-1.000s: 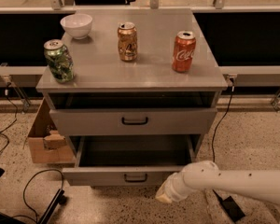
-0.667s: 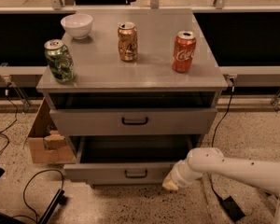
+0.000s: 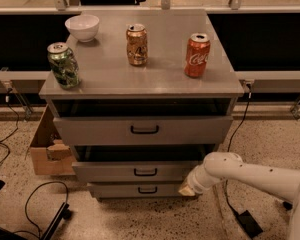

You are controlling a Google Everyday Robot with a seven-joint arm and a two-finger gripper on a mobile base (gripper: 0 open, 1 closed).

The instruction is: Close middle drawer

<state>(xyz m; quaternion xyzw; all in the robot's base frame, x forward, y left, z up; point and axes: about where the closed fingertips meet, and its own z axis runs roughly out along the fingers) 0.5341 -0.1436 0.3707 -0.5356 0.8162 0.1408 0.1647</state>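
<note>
The grey cabinet (image 3: 140,81) has three drawers. The middle drawer (image 3: 105,172), a low grey front with a small black handle (image 3: 145,172), stands out only a little, with a dark gap above it. The top drawer (image 3: 90,130) is also pulled out slightly. The lowest drawer (image 3: 115,189) sits just below. My gripper (image 3: 187,188), at the end of a white arm (image 3: 250,174) reaching in from the right, is low at the right end of the middle drawer's front, touching or nearly touching it.
On the cabinet top stand a white bowl (image 3: 82,27), a green can (image 3: 63,65), a brown can (image 3: 137,44) and a red cola can (image 3: 197,55). A cardboard box (image 3: 47,151) sits on the floor at left. Cables (image 3: 37,206) and a black power brick (image 3: 246,223) lie on the floor.
The middle drawer has slid in towards the cabinet, and the lowest drawer's front now shows. My gripper and arm have moved in towards the cabinet with it.
</note>
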